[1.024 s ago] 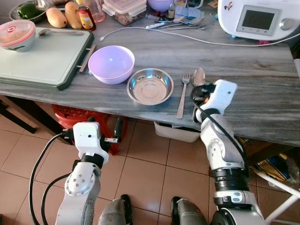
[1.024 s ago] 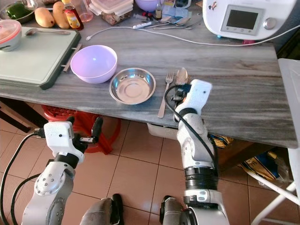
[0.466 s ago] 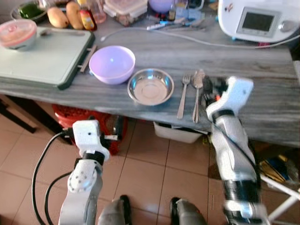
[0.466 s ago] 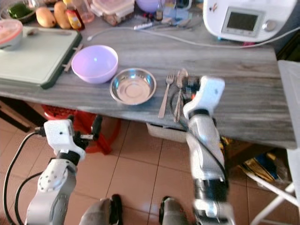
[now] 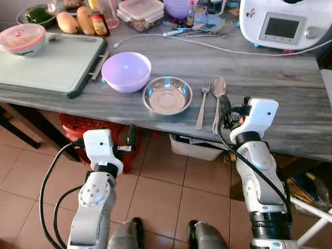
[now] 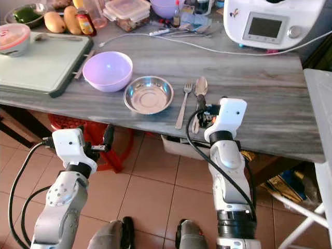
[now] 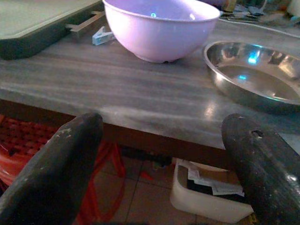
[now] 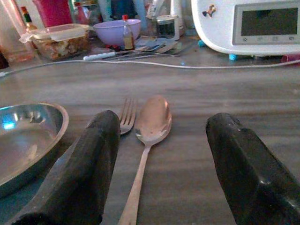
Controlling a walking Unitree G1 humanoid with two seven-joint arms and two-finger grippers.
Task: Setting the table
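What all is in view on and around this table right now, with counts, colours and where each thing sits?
Table: one, grey wood grain.
Purple bowl: one, near the front edge.
Steel bowl: one, silver, right of the purple bowl.
Fork: one, silver, right of the steel bowl.
Spoon: one, silver, beside the fork.
Cutting board: one, pale green, table's left.
Lidded container: one, red-rimmed, on the board.
Kitchen appliance: one, white, back right.
White cable: one, across the back.
Red stool: one, under the table.
Left gripper: open, in front of the table edge.
Right gripper: open, at the spoon's handle.
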